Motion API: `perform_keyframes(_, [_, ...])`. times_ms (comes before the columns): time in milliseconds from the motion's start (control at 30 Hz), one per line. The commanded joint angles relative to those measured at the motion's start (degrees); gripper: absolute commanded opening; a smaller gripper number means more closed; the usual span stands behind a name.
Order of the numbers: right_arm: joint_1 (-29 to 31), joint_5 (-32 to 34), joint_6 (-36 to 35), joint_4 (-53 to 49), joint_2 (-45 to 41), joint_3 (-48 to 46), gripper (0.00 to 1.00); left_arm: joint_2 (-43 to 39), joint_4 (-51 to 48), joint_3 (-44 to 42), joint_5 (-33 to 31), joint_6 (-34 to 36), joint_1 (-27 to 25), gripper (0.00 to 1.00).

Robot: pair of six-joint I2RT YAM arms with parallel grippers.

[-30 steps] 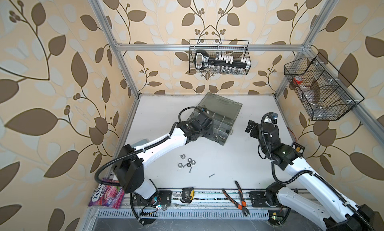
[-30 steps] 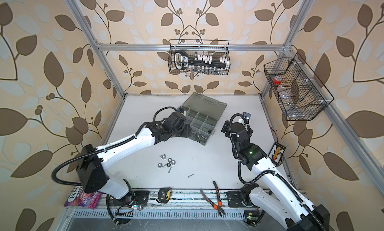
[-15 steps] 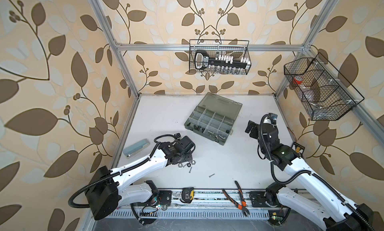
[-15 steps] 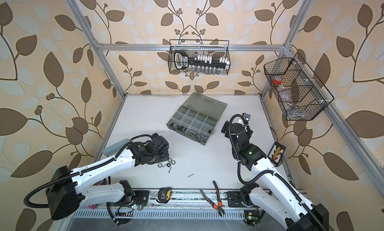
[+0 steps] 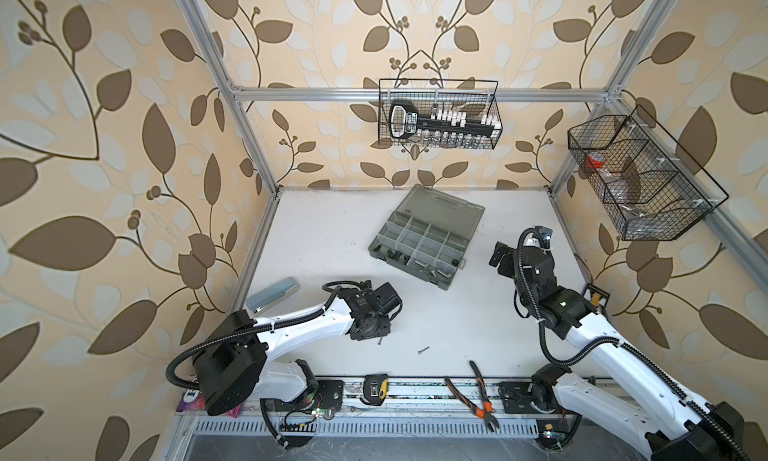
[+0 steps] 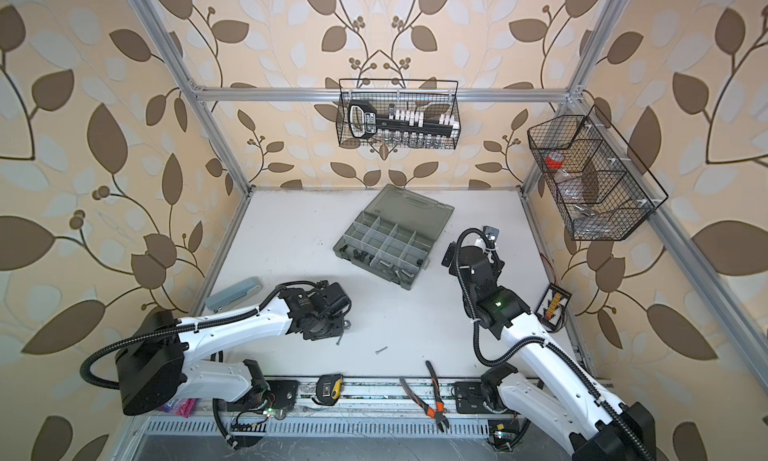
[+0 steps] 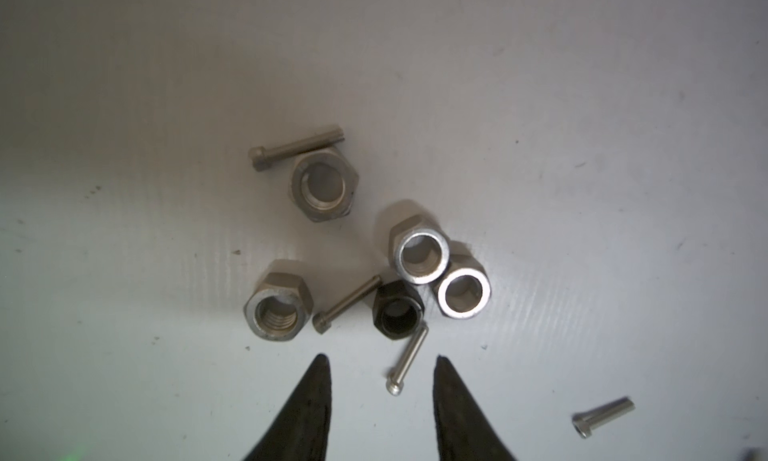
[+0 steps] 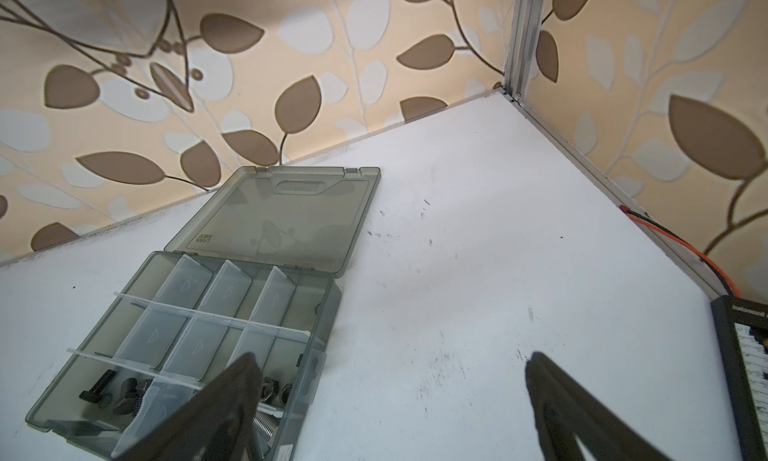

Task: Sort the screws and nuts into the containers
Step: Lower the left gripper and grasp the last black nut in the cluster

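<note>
Left wrist view: my left gripper [image 7: 381, 360], fingers narrowly apart, holding nothing.
Item 1: 5 nuts [image 7: 324, 187], 4 silver + 1 black, clustered w/ 4 thin screws [image 7: 409, 355]; 1 screw lies partly between my tips. Pile sits near-left on table [image 5: 332, 230].
Item 2: containers [image 5: 419, 247], centre-far, lid laid back; black bolts [image 8: 99, 386] in near-left compartment.
My right gripper [image 8: 392, 369]: fingers spread wide, empty, just right of containers.
</note>
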Motion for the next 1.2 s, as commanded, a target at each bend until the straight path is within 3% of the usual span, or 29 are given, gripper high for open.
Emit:
perform_keyframes(0, [-0.19,1.37,0.19,0.35,-0.05,-0.59,1.00,0.53,0.35,1.70,-0.14,0.23,-0.39,0.40])
perform_keyframes(1167, [-0.14,2.71,-0.09,0.24,-0.66,-0.54,1.00,9.43,2.88,3.51,1.35,1.87,-0.39,0.29])
